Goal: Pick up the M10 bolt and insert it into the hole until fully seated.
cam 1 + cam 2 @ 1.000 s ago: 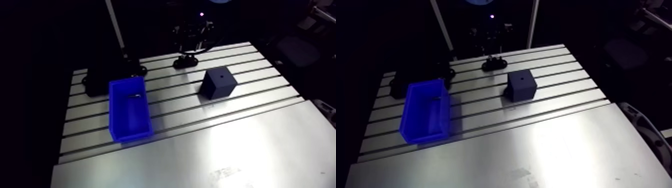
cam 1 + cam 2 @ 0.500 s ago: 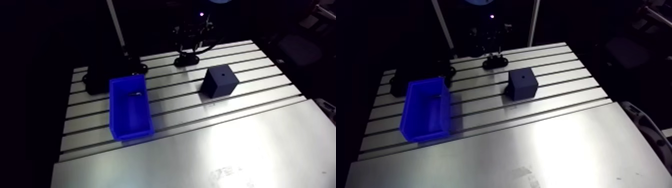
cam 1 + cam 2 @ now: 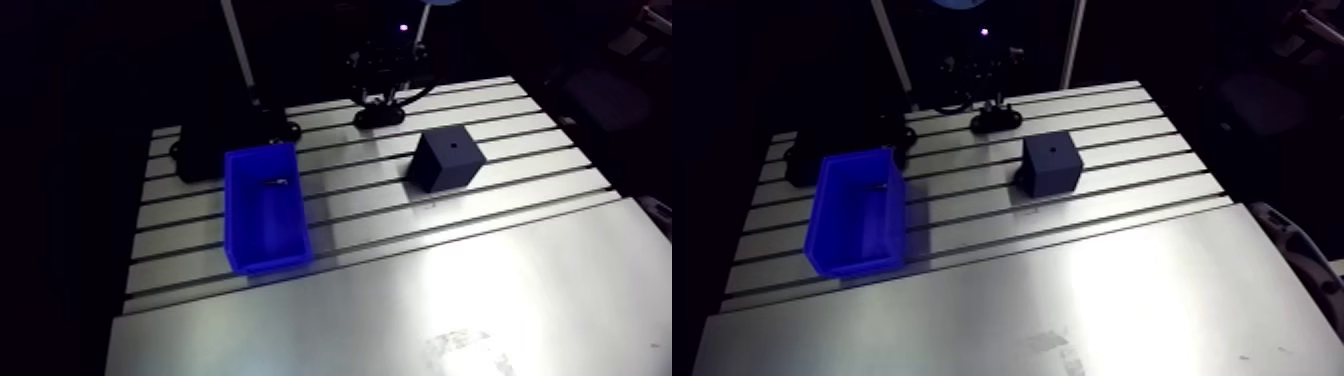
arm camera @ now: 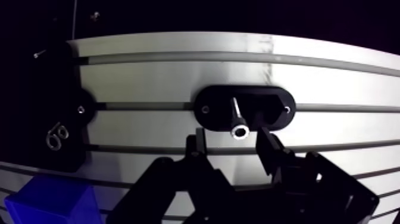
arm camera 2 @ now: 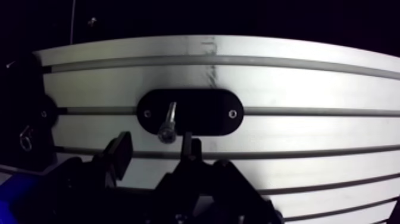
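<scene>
Steel bolt [image 4: 238, 119], one, is standing in one black holder [image 4: 271, 107]; two fingers [image 4: 269, 149] are hovering wide apart, empty. One blue bin [image 3: 262, 215] and one dark cube [image 3: 447, 160] are resting on the worktop [image 3: 450, 290].

In the wrist view my hand [image 4: 233, 146] shows only its two fingers and linkage; the rest is cut off by the frame. In the arm view it is a dark shape against the dark room over the worktop's [image 3: 480, 300] far edge, fingers unreadable. I can't tell how the bolt's [image 4: 238, 122] far end sits in the black oval holder [image 4: 211, 107]. The small glinting thing [image 3: 275, 183] inside the blue bin [image 3: 262, 255] is too tiny for me to name. The black block [image 3: 200, 158] at the far left corner is only a silhouette. The cube's [image 3: 445, 170] hole [image 3: 452, 147] is a speck, depth unreadable.
</scene>
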Controlling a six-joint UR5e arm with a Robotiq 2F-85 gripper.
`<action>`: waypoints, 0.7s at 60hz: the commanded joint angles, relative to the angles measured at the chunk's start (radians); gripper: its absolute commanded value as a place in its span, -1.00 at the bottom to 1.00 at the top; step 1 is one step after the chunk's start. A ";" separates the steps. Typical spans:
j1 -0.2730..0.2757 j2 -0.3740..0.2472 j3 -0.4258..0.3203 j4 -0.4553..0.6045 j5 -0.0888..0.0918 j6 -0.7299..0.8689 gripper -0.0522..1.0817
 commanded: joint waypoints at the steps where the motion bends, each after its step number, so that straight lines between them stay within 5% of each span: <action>1: 0.007 0.007 -0.004 -0.018 -0.005 -0.003 -0.11; 18: 0.005 0.007 -0.005 -0.033 -0.028 -0.004 -0.10; 42: 0.005 0.007 -0.005 -0.032 -0.031 -0.006 -0.10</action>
